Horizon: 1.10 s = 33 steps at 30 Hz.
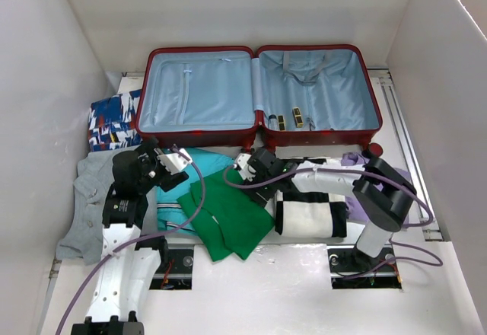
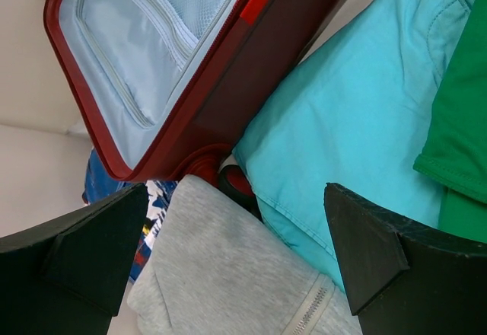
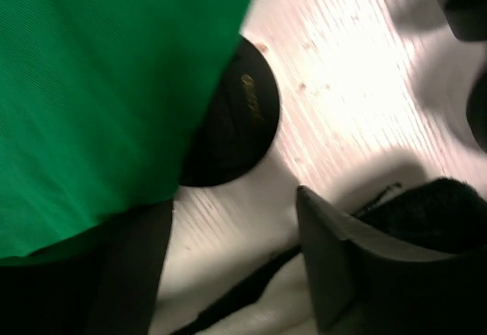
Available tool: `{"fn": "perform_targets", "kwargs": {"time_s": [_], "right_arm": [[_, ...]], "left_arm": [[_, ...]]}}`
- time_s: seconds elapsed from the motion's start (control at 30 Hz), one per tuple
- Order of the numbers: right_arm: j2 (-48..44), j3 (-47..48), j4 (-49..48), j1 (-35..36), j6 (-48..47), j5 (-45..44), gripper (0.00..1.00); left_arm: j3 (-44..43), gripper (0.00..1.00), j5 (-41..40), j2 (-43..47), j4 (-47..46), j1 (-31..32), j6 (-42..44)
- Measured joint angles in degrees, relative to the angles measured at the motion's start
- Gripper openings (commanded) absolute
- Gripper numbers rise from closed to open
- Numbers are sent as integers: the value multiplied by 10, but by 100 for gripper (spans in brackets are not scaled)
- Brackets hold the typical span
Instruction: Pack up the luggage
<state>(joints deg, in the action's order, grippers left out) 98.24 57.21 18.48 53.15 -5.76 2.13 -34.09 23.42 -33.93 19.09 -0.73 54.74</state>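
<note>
The luggage (image 1: 202,135) lies open flat at the back of the table, dark red with pale blue lining; its corner and a wheel (image 2: 240,186) show in the left wrist view. My left gripper (image 1: 156,156) (image 2: 236,251) hangs open over a grey zip garment (image 2: 221,274), beside a turquoise shirt (image 2: 350,122). My right gripper (image 1: 255,175) (image 3: 236,266) is open with nothing between its fingers, above bare table at the edge of a green shirt (image 3: 99,84) (image 1: 228,213). A black round disc (image 3: 240,114) lies partly under that shirt.
Two small bottles (image 1: 289,119) lie in the luggage's right half. A blue patterned cloth (image 1: 114,122) sits left of the case. A white cloth with black stripes (image 1: 308,217) and a lavender garment (image 1: 354,205) lie under the right arm. White walls enclose the table.
</note>
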Motion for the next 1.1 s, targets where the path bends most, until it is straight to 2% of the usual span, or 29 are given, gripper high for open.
{"fn": "perform_targets", "kwargs": {"time_s": [0.07, 0.17, 0.53, 0.6, 0.77, 0.83, 0.97, 1.07, 1.1], "right_arm": [[6, 1, -12, 6, -2, -6, 81], [13, 8, -24, 10, -7, -10, 100], [63, 62, -42, 33, -26, 6, 100], [75, 74, -47, 33, -26, 12, 98], [89, 87, -62, 29, -21, 18, 83], [89, 87, -63, 24, -16, 18, 83], [81, 82, -53, 14, -4, 17, 89], [78, 80, -43, 12, -2, 15, 89], [77, 80, -42, 12, -2, 15, 83]], "left_arm": [[0, 99, 0, 0, 1, 0, 0], [0, 99, -1, 0, 3, 0, -3], [0, 99, -4, 0, 6, 0, -7], [0, 99, -6, 1, 6, 0, -7], [0, 99, -11, 5, 14, 0, -6], [0, 99, -13, 7, 16, 0, -6], [0, 99, -16, 8, 18, 0, -2], [0, 99, -16, 9, 18, 0, -1], [0, 99, -16, 9, 18, 0, -1]]}}
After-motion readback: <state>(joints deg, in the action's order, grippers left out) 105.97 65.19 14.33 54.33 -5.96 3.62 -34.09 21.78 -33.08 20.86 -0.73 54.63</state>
